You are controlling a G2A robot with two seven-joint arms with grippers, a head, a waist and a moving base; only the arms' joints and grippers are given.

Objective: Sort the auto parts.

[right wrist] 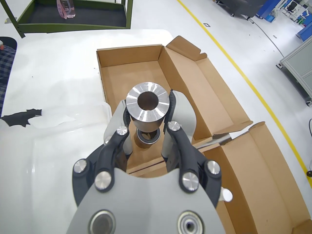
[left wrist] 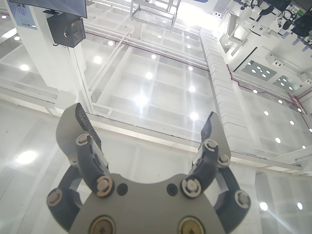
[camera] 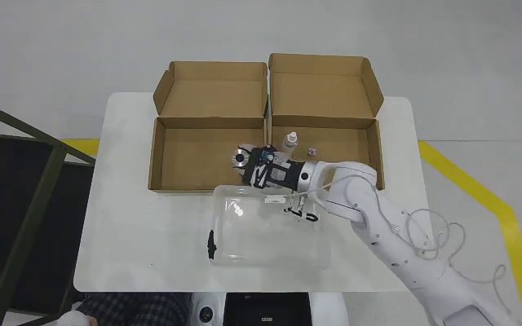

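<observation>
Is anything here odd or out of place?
Only the left gripper: it points up at the ceiling, open and empty. The right gripper holds a metal sleeve over a box; nothing looks spilled.

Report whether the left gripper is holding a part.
No, the left gripper has its jaws wide open, with nothing between them but the ceiling beyond.

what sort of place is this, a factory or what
Probably a robotics lab or industrial hall: yellow floor line, aluminium-frame workstation, high gridded ceiling.
</observation>
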